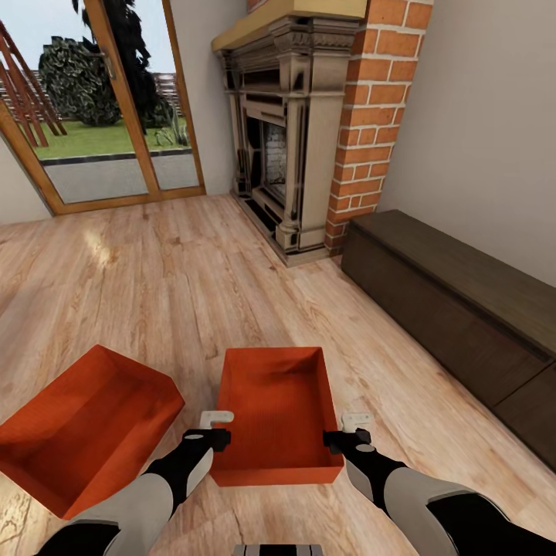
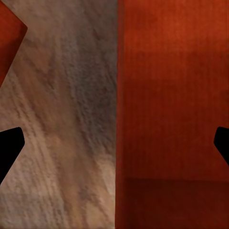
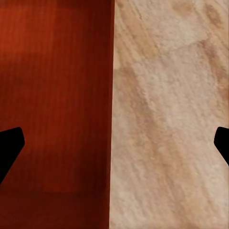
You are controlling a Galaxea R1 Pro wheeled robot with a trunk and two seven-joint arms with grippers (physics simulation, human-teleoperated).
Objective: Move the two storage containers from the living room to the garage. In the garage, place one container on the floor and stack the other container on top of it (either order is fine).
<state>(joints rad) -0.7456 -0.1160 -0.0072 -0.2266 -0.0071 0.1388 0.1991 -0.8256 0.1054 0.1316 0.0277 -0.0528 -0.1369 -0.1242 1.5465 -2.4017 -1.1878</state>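
Orange-red storage container (image 1: 279,413) on light wood-plank flooring (image 1: 177,293) of the living room, straight ahead of the robot, open top up, no lid, no label or writing legible on its plain walls. Second, identical container (image 1: 81,428) just beside it on the left, turned at an angle, apart from the first. Left gripper (image 1: 217,429) at the near container's left wall, right gripper (image 1: 347,431) at its right wall, each spread wide with a wall edge between the fingers in the wrist views, neither clamped. Beyond, carved fireplace (image 1: 289,139) with brick column (image 1: 371,116); wood-framed glass doors (image 1: 100,108) far left; low dark wooden bench (image 1: 455,309) along the right wall, well apart from both bins.
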